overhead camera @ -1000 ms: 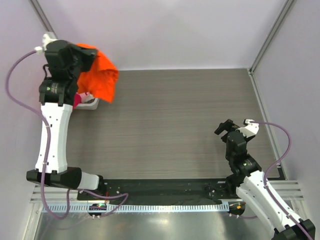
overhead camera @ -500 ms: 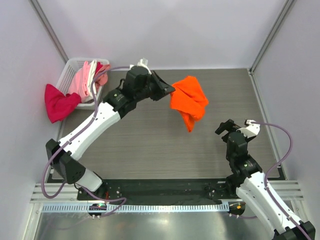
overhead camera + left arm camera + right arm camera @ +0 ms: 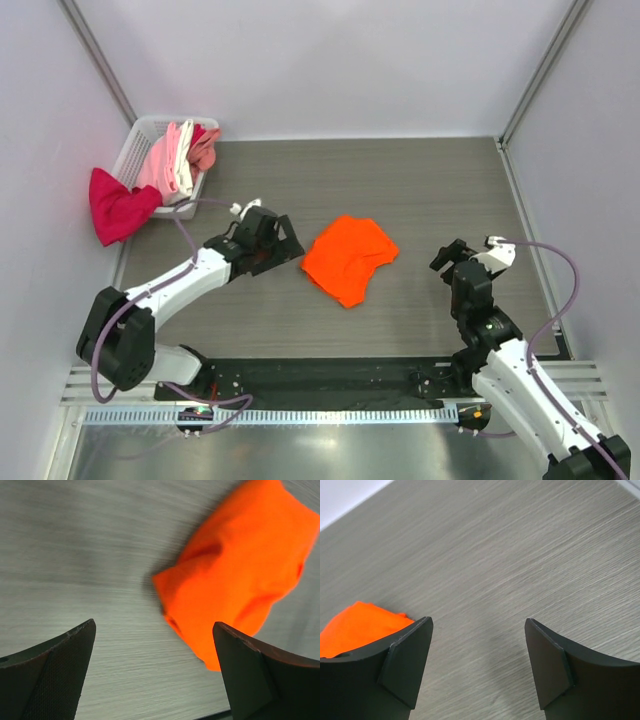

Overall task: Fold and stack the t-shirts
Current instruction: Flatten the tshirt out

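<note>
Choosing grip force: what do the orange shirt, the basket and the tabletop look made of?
Orange t-shirt: soft matte cloth, probably cotton knit; it lies crumpled in rounded folds. Basket: white, likely plastic; open mesh walls. Tabletop: grey wood-grain laminate by its look; fine parallel streaks, low sheen.

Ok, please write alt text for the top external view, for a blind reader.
An orange t-shirt lies crumpled on the table beside the open left gripper. The right gripper is open and empty; a white basket at far left holds other t-shirts.
</note>
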`<act>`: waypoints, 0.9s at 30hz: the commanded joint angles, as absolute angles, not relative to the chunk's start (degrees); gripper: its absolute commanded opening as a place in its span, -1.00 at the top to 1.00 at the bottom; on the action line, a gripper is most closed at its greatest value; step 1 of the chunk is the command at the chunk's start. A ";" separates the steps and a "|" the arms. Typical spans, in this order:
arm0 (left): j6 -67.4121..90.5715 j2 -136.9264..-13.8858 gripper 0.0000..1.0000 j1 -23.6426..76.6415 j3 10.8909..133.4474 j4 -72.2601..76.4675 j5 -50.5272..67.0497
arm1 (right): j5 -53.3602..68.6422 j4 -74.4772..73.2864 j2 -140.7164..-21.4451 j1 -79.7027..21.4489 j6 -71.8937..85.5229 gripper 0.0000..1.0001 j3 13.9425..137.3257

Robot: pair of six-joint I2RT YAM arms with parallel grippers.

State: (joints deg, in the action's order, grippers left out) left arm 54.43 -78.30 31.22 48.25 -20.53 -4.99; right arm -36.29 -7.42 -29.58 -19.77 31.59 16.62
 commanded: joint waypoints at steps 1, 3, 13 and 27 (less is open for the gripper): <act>41.07 -78.39 -0.98 39.07 56.40 -18.01 -9.13 | -33.32 -6.41 -33.12 -19.78 30.59 -0.58 20.91; 37.55 -81.20 -0.96 42.78 58.44 -18.11 -11.68 | -32.70 -6.42 -35.76 -19.78 30.41 -0.48 21.62; 24.09 -104.81 -0.59 57.56 81.00 -23.28 -16.95 | -36.03 -7.12 -28.06 -19.78 31.99 -0.36 18.55; 24.69 -119.63 1.00 59.15 93.35 -35.16 -23.55 | -36.83 -7.74 -27.86 -19.86 32.70 -0.34 18.19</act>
